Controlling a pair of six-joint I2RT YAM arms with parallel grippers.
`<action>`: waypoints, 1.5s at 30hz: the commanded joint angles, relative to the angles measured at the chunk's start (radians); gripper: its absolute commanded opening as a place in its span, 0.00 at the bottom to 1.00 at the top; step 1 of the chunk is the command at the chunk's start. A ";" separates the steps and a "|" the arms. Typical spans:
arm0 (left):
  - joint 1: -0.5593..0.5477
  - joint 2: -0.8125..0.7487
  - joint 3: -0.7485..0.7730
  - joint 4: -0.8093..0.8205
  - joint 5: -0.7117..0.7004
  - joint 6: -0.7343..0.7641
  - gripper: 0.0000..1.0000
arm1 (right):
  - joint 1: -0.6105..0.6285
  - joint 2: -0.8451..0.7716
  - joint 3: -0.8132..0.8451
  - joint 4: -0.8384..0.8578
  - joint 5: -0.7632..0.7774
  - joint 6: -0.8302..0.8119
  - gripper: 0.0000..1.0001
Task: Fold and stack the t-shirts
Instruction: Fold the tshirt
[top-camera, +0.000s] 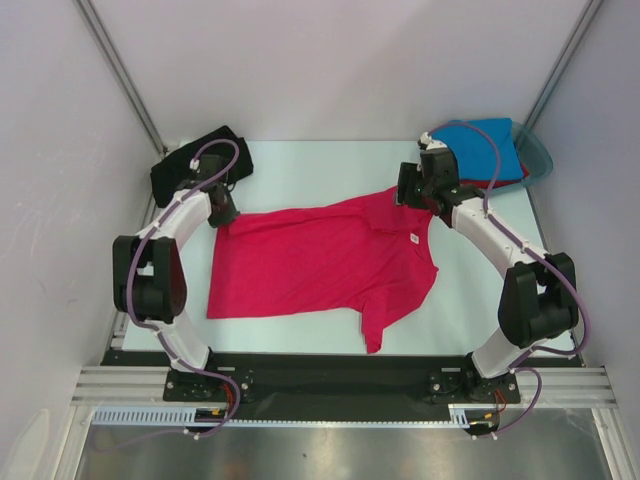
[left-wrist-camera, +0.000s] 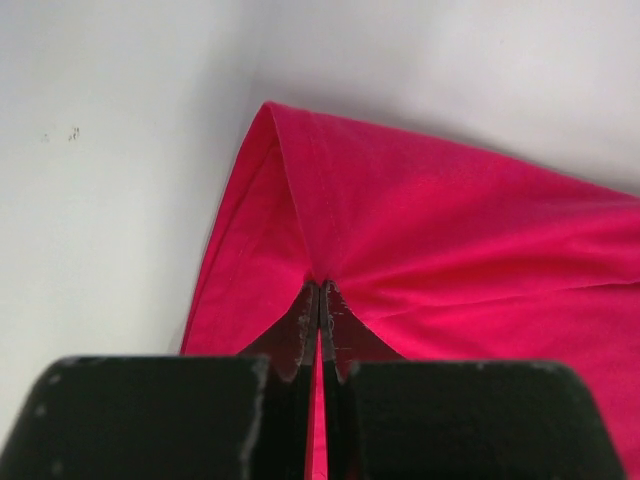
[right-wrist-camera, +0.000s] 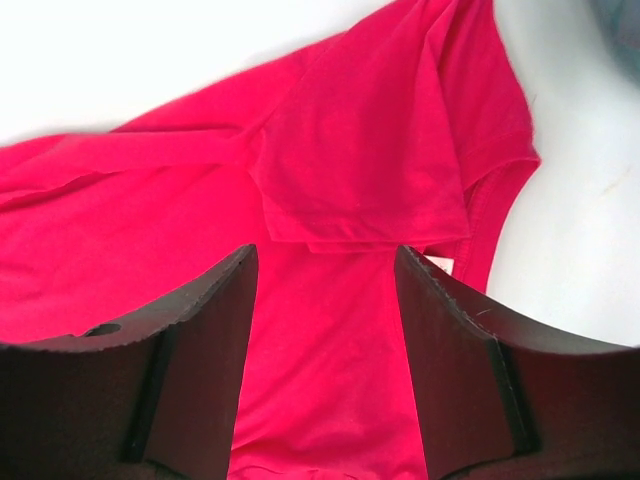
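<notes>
The crimson-pink t-shirt (top-camera: 310, 265) lies spread across the middle of the table, its white neck label (top-camera: 412, 238) facing up and one sleeve trailing toward the near edge. My left gripper (top-camera: 224, 210) is at the shirt's far left corner. In the left wrist view it (left-wrist-camera: 320, 287) is shut on a pinch of the crimson cloth (left-wrist-camera: 450, 240). My right gripper (top-camera: 414, 196) hovers over the far right shoulder. Its jaws (right-wrist-camera: 325, 262) stand open with the folded-over sleeve (right-wrist-camera: 370, 160) just ahead. The black t-shirt (top-camera: 190, 160) lies at the back left. The bright blue t-shirt (top-camera: 485, 140) sits at the back right, with a red edge (top-camera: 520, 172) beneath it.
A translucent teal tub (top-camera: 538, 155) holds the blue shirt at the back right corner. White walls enclose the table on three sides. A black strip (top-camera: 320, 375) runs along the near edge between the arm bases.
</notes>
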 joint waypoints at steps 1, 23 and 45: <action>0.007 -0.063 -0.019 -0.015 -0.022 0.017 0.02 | 0.011 -0.009 -0.013 -0.002 -0.018 0.010 0.62; 0.006 0.115 0.036 -0.108 -0.163 -0.011 0.25 | 0.027 0.011 -0.049 0.021 -0.039 0.019 0.62; -0.151 0.177 0.122 0.107 0.243 -0.018 0.30 | 0.108 0.402 0.220 -0.045 -0.106 -0.068 0.62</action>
